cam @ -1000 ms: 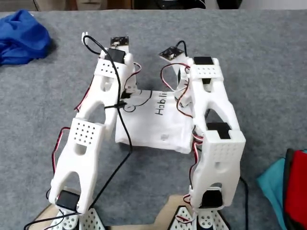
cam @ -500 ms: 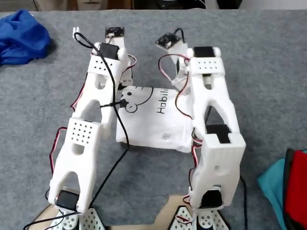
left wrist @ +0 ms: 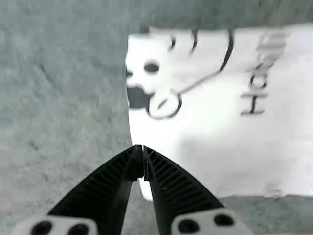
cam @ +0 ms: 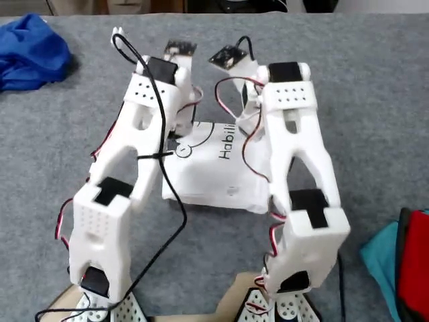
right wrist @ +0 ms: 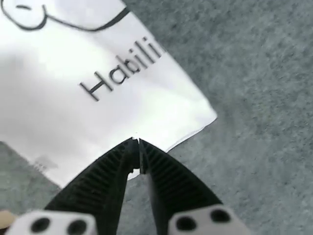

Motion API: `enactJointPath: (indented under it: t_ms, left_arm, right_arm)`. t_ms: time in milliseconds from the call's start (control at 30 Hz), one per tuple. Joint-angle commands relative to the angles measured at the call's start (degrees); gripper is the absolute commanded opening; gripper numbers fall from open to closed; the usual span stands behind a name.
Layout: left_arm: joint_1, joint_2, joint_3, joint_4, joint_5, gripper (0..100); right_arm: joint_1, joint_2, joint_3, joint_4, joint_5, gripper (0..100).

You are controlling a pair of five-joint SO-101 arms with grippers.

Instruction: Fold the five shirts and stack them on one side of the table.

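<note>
**Folded white shirt flanked by two closed grippers**

A folded white shirt is laid flat at the middle of the grey table, printed side up, directly between the two arms. Its slightly longer side is judged to run across the table, from one arm toward the other.

The edge on the left arm's side is hovered over by the left gripper, whose jaws are pressed together with no cloth seen between them. The tips are held right above that border, with the shirt spread away from them. The opposite edge is hovered over by the right gripper, likewise closed and empty, placed just by the middle of that edge.

Neither arm is clearly favoured: each is held over its own side of the garment.

Further out, a crumpled blue shirt is seen at the far left corner, well apart. A teal shirt and a red shirt are seen at the near right edge, closer to the right arm.
</note>
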Motion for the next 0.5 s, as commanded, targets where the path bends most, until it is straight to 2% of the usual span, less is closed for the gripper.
enactJointPath:
  t_ms: [0, 267, 467]
  left_arm:
    - [0.4, -6.0, 13.7, -5.6, -0.4, 2]
    - [2.5, -13.2, 37.0, -21.0, 1.8, 2]
    - [2.1, -13.9, 46.5, -30.7, 2.8, 2]
  right_arm:
    - [-2.0, -8.0, 9.0, -2.7, -0.6, 0.5]
    - [-3.3, -13.0, 31.2, -17.7, -4.7, 0.5]
    - [0.6, -7.7, 33.1, -21.2, -6.2, 0.5]
